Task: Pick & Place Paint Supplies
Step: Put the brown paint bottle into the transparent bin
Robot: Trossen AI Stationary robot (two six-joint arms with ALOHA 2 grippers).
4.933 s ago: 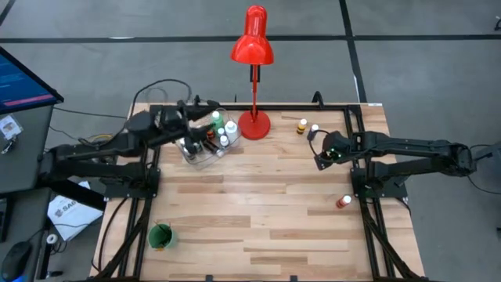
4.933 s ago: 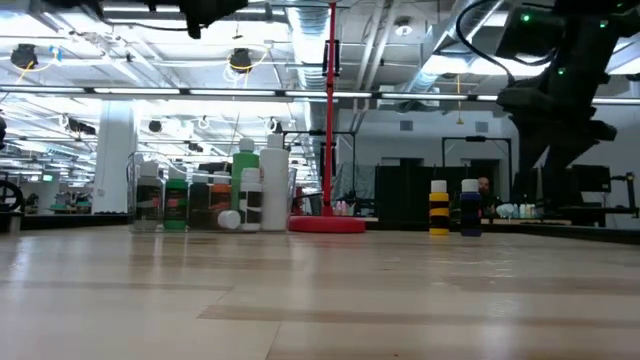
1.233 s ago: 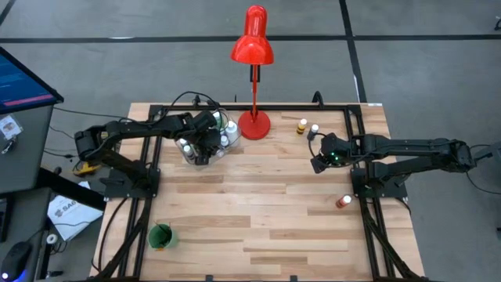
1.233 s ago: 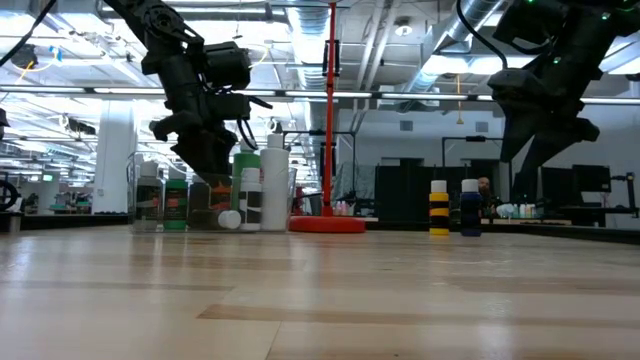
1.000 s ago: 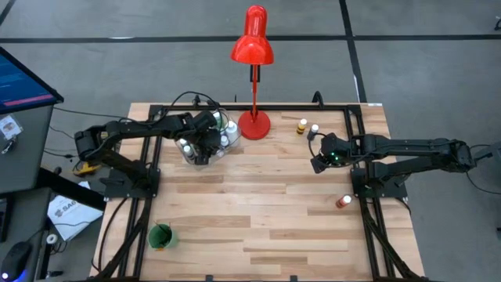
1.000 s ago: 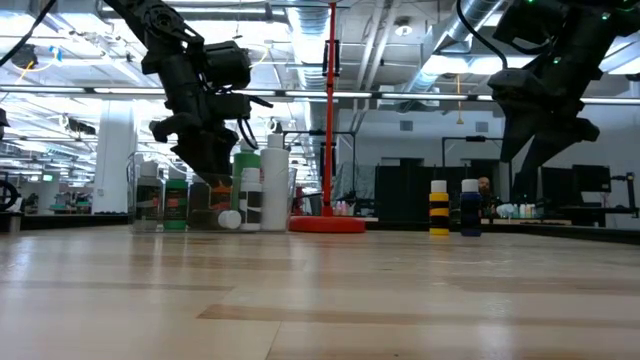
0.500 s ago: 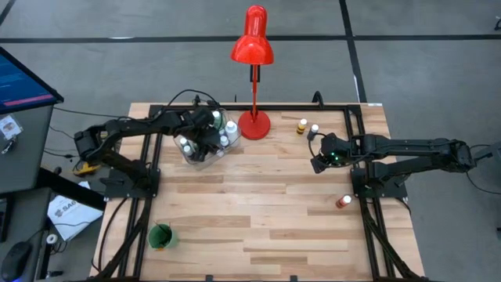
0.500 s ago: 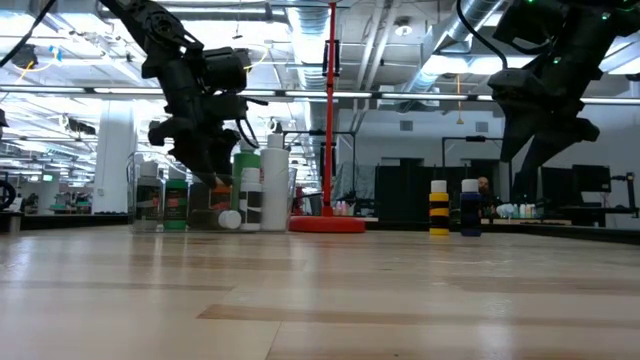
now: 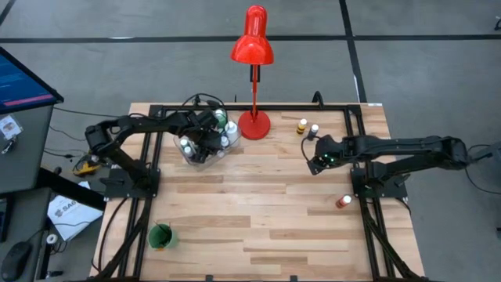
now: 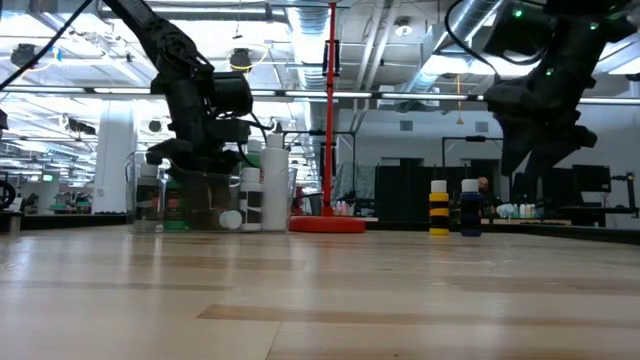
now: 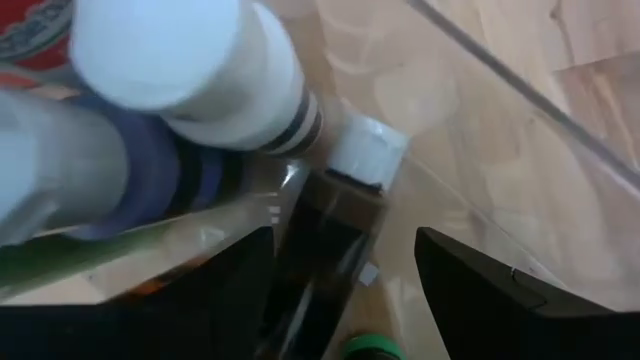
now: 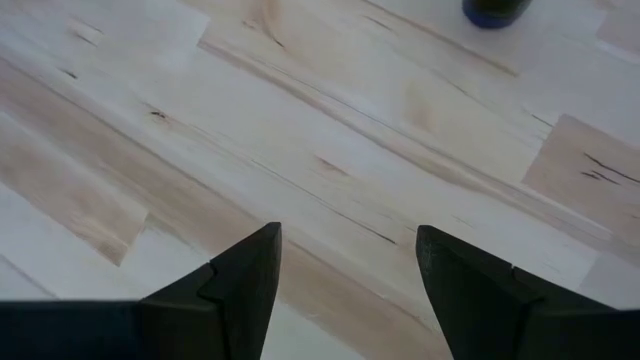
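Little lettering can be read in any view: the white bag [image 9: 64,211] on the floor left of the table bears dark print (only partly legible, starting 'SA'), and the blue screen [image 9: 23,78] shows only blurred lines

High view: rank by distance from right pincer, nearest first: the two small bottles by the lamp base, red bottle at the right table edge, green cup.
From the right pincer, open over bare wood:
1. Two small bottles, just behind it near the lamp base; too close together to rank apart.
2. Red bottle, toward the front at the right edge.
3. Green cup, far front-left corner.
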